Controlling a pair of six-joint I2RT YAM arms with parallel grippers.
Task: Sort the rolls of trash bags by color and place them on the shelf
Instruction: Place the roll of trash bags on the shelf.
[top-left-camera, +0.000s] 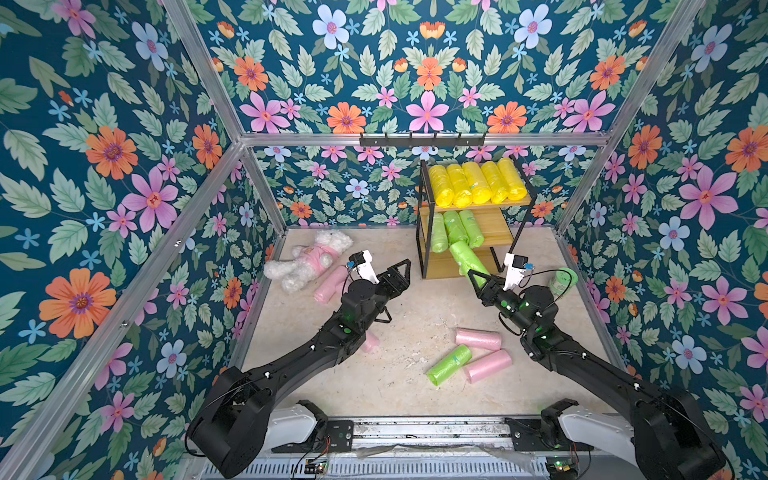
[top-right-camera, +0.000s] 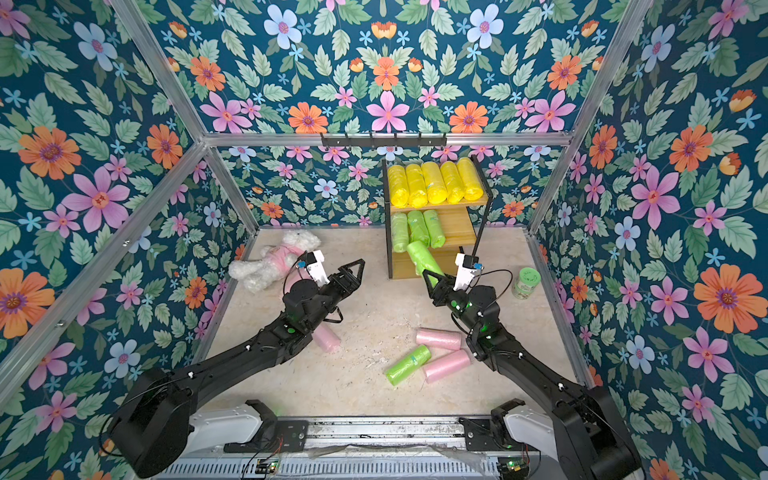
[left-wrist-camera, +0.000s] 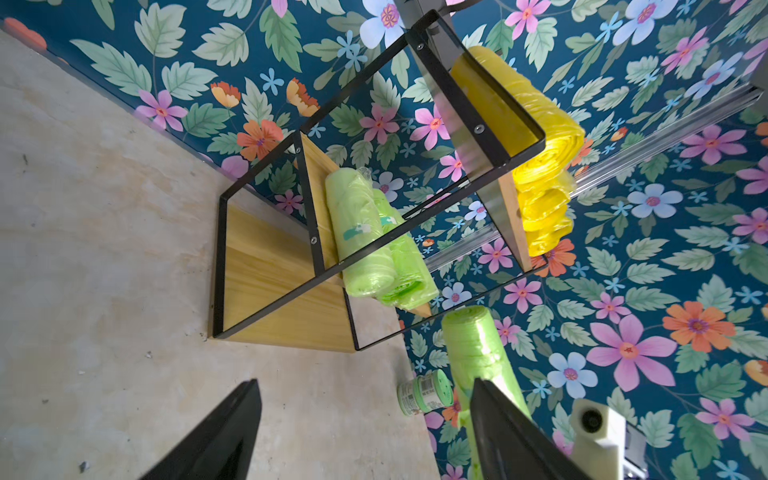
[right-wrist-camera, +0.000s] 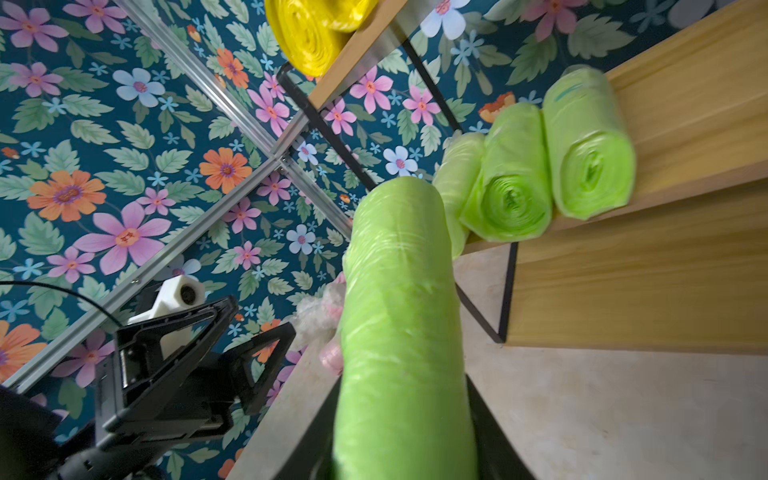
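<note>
Right gripper (top-left-camera: 473, 276) clenches a green roll (top-left-camera: 462, 257) (lower end hidden in the jaws) before the shelf (top-left-camera: 498, 235), at 1 o'clock; left gripper (top-left-camera: 404, 266) gapes empty, its arm half-hiding a pink roll (top-left-camera: 370, 343).

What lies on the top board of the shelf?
Five yellow rolls lie side by side across the top board of the shelf. They cover most of that board; only its front edge shows.
</note>
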